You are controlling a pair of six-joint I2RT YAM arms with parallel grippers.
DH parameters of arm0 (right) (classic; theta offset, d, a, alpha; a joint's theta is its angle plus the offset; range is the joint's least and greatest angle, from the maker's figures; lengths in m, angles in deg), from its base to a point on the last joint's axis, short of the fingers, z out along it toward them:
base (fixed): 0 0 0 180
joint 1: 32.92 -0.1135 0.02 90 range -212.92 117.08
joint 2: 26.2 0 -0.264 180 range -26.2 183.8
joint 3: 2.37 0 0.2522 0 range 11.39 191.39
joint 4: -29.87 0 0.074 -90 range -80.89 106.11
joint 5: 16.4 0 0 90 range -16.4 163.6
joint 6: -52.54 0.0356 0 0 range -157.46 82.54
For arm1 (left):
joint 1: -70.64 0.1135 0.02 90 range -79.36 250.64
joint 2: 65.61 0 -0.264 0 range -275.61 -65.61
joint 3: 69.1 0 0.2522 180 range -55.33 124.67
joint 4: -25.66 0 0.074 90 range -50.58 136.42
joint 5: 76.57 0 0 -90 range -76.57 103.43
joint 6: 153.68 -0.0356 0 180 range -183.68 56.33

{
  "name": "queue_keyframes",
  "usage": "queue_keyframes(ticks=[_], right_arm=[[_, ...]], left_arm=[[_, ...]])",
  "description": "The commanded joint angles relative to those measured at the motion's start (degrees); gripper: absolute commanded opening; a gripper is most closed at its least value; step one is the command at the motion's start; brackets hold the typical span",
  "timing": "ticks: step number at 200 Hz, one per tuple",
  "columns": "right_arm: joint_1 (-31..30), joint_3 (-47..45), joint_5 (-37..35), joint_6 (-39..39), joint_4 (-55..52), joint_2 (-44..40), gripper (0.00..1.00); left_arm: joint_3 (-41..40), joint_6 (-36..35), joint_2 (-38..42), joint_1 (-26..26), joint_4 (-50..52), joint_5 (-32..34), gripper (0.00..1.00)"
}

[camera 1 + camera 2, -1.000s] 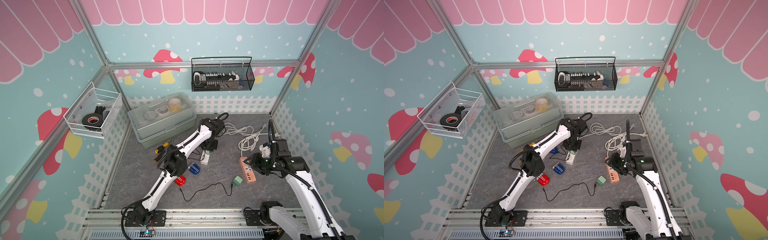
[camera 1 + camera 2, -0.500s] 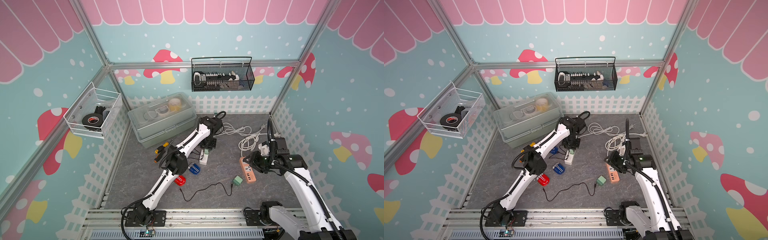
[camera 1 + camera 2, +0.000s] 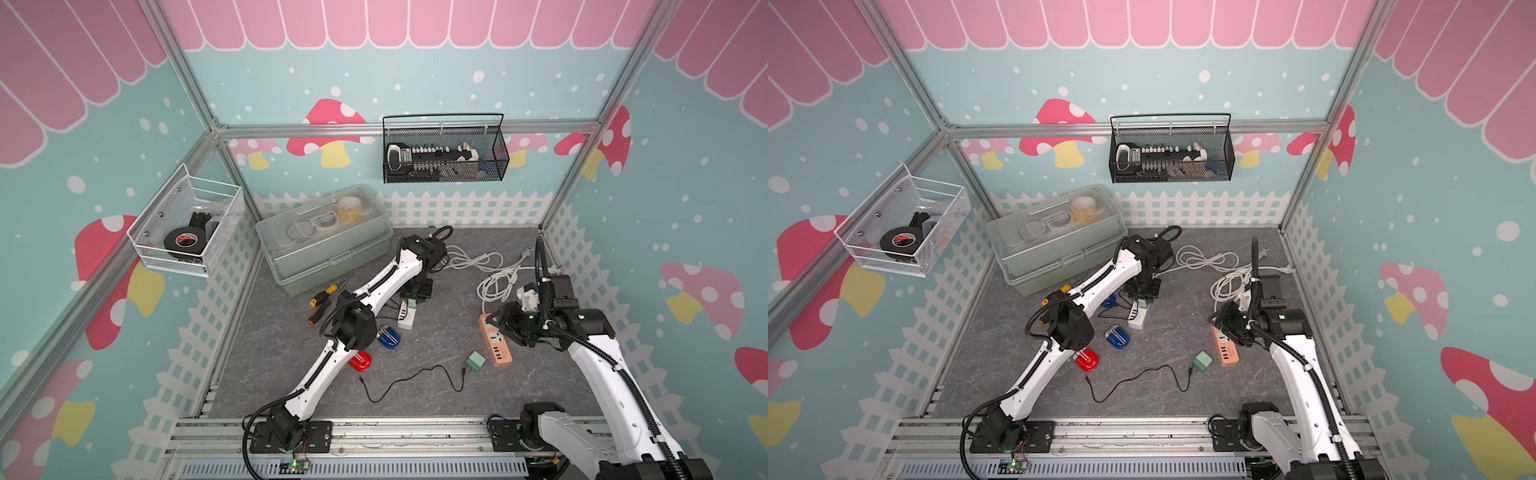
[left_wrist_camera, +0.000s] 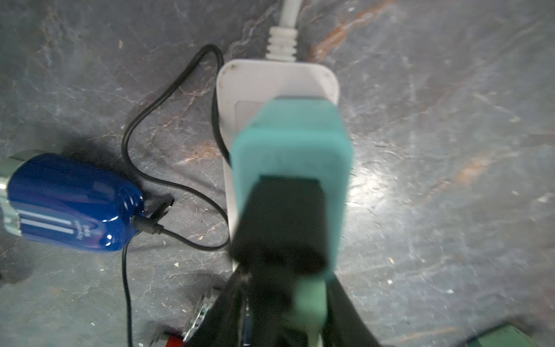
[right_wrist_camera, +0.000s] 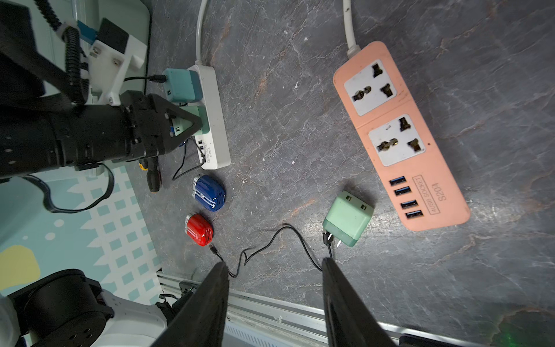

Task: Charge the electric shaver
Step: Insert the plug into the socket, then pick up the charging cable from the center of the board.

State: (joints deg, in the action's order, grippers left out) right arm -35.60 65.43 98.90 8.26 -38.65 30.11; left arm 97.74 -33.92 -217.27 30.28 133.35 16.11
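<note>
Blue shaver (image 4: 72,204) lies on the tabletop (image 4: 420,150) just beside the white power strip (image 4: 249,81). Left gripper (image 5: 189,124) straddles the pale green charger (image 5: 204,120) plugged there, can't tell if it's squeezing; a sideways tug could rock the plug loose. Right gripper (image 5: 273,270) hangs part open, empty, by the orange strip (image 5: 447,216) marked "4USB SOCKET S204".

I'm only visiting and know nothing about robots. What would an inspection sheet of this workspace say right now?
Surface: grey stone-look mat, no spills seen.
Job's things: blue shaver with black cable at its end, beside white power strip carrying teal adapter and pale green adapter.
Clutter: second blue shaver, red shaver, screwdrivers, loose green adapter, orange power strip.
Grippers: left gripper straddles pale green adapter, grip unclear; right gripper open, empty.
Cables: white cords coiled; thin black lead trails from loose green adapter.
Surroundings: lidded box, black wall basket, white wire basket.
</note>
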Motion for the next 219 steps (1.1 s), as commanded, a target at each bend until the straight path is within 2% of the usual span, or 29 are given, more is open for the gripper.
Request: queue_keyframes(ticks=[1, 49, 79, 108, 128, 147, 159, 179, 200, 219], right_arm=[[0.13, 1.43, -0.25, -0.1, 0.36, 0.18, 0.51], [0.16, 1.66, -0.4, 0.34, 1.06, 0.38, 0.52], [0.16, 2.34, -1.48, 0.19, 1.21, 0.46, 0.54], [-0.11, 4.11, -3.55, -1.67, 2.11, 0.97, 0.54], [-3.36, 6.3, -7.46, -4.17, 3.32, 1.47, 0.53], [-13.62, 9.32, -15.72, -9.33, 6.0, 3.13, 0.52], [-20.77, 10.96, -20.08, -12.62, 8.7, 5.51, 0.51], [-29.83, 13.33, -23.52, -18.02, 14.55, 11.56, 0.5], [-36.93, 17.67, -26.27, -25.19, 18.3, 20.41, 0.49], [-40.74, 21.99, -26.82, -28.7, 20.07, 27.76, 0.48]], left_arm=[[-0.76, 1.13, 1.07, 0.72, 3.6, 2.11, 0.48], [-0.81, 2.05, 8.7, 0.3, 2.9, -3.4, 0.62], [-2.12, 2.96, 13.14, -0.29, 2.63, -7.84, 0.63], [-4.91, 3.82, 19.04, 0.39, 1.67, -9.44, 0.63], [-9.84, 5.27, 24.27, 2.65, -0.36, -10.05, 0.62], [-20.74, 7.79, 32.24, 6.67, -6.37, -10.14, 0.61], [-30.55, 10.2, 37.99, 10.56, -12.24, -11.49, 0.59], [-48.1, 13.68, 46.76, 18.36, -22.66, -15.21, 0.57], [-65.3, 16.73, 51.98, 25.39, -34.16, -21.49, 0.56], [-77.92, 22.73, 53.9, 28.52, -47.08, -28.6, 0.55]])
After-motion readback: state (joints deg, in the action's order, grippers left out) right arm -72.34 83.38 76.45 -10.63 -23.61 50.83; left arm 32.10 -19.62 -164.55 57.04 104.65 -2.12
